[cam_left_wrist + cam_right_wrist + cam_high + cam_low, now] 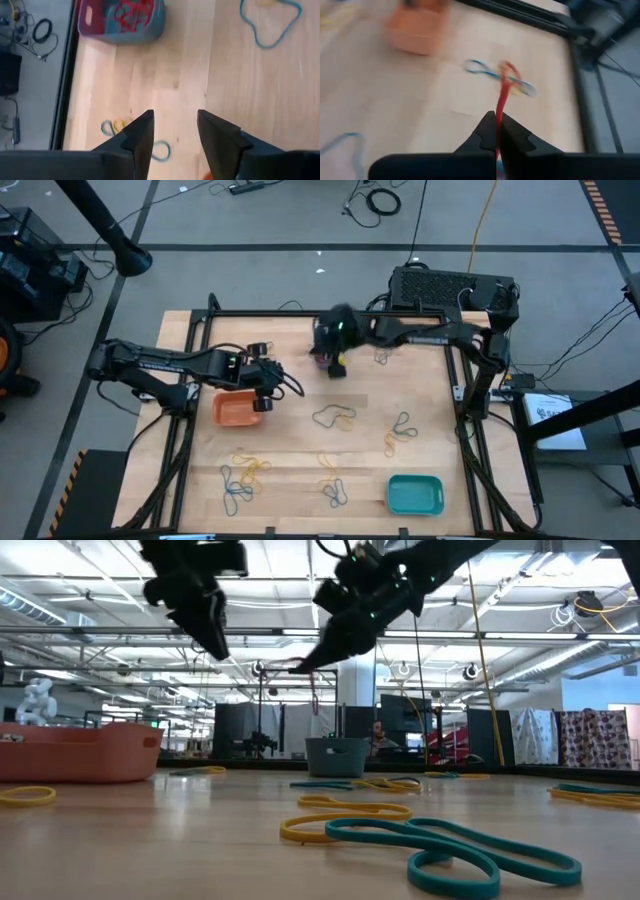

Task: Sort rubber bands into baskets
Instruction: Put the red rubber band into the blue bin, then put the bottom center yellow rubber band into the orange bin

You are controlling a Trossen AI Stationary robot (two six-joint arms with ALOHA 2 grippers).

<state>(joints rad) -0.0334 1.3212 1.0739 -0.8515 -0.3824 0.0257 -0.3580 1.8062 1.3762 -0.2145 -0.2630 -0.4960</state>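
My right gripper (pixel 498 131) is shut on a red rubber band (pixel 502 95), high over the table's far middle (pixel 332 356). Close by it stands the dark teal basket (pixel 122 20), with red bands inside. My left gripper (pixel 175 134) is open with nothing between its fingers, above bare wood to the right of the orange basket (pixel 238 409) at the table's left. The turquoise basket (pixel 414 493) stands at the near right. Loose rubber bands in yellow, orange and blue lie flat on the wood (pixel 335 417) (pixel 398 430) (pixel 240 478). My right gripper pinches the red band (pixel 499 119) between its two fingertips, which slant downward. The thin band runs out from the tips as a drawn-out strand. In the low view it hangs below the tips (pixel 313 690), well clear of the table.
A black frame (pixel 300 313) borders the table's far, left and right sides. A black box (pixel 440 288) sits behind the far right corner. More bands lie near the front (pixel 450 852) (pixel 340 820) and at the far right (pixel 382 358).
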